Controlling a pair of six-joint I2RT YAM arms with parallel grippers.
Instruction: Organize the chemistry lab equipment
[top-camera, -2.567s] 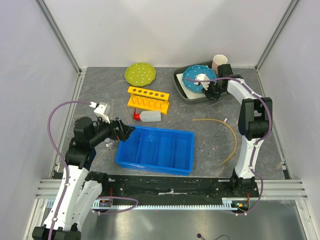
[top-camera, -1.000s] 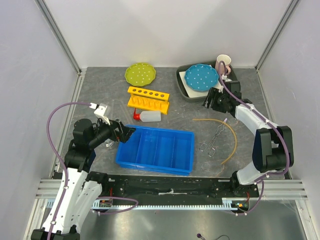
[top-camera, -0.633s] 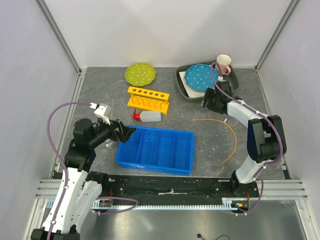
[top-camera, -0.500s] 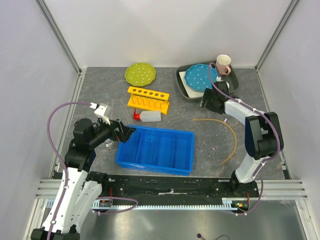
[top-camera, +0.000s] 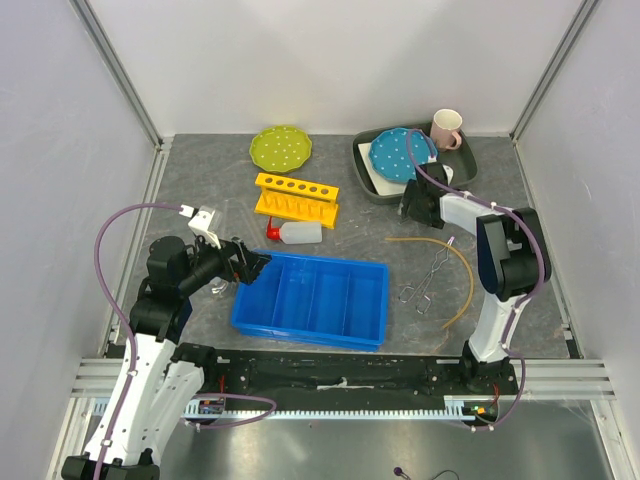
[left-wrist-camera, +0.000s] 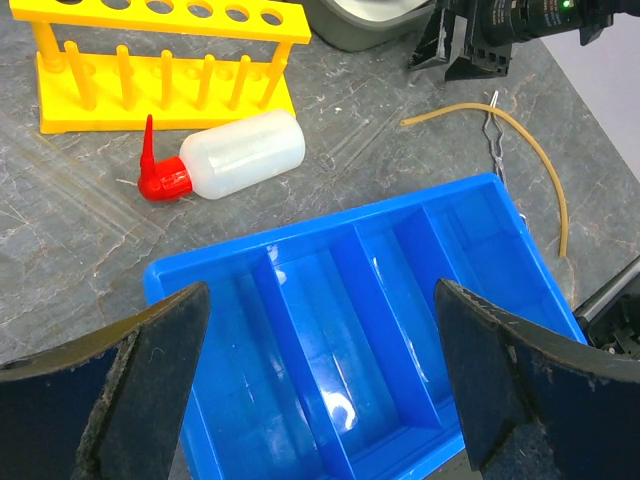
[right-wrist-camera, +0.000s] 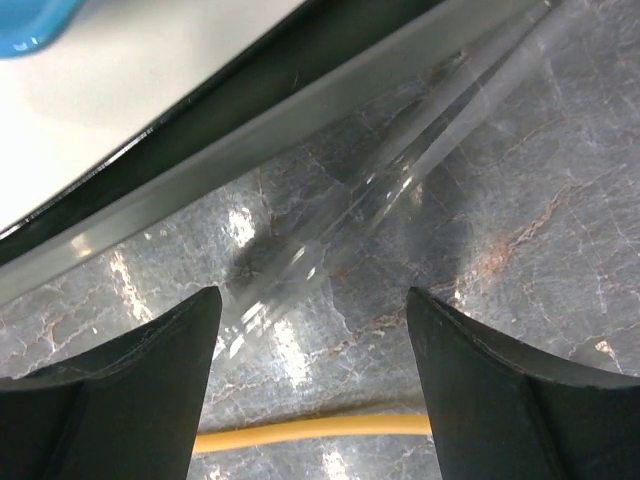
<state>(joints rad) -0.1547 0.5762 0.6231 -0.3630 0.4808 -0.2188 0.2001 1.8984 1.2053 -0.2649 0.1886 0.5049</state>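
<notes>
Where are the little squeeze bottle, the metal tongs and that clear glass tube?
squeeze bottle (left-wrist-camera: 245, 152): left wrist view, on its white body.
metal tongs (top-camera: 430, 272): top external view, about midway along its arms.
clear glass tube (right-wrist-camera: 400, 165): right wrist view, middle of its shaft.

The tabletop (top-camera: 200, 190) looks to me like matt grey stone-look sheet with pale veins. The blue bin (left-wrist-camera: 340, 300) is glossy moulded plastic that throws highlights. At its twelve o'clock, the squeeze bottle (left-wrist-camera: 240, 155) is cloudy plastic with a shiny red cap, and the yellow rack (left-wrist-camera: 160, 60) is smooth hard plastic. The glass tube (right-wrist-camera: 380, 185) is clear and gleaming. The rubber tube (right-wrist-camera: 320, 428) is dull tan. The tongs (top-camera: 432, 268) are bare bright metal. The left tool (left-wrist-camera: 320, 380) is matt black, scuffed grey.
</notes>
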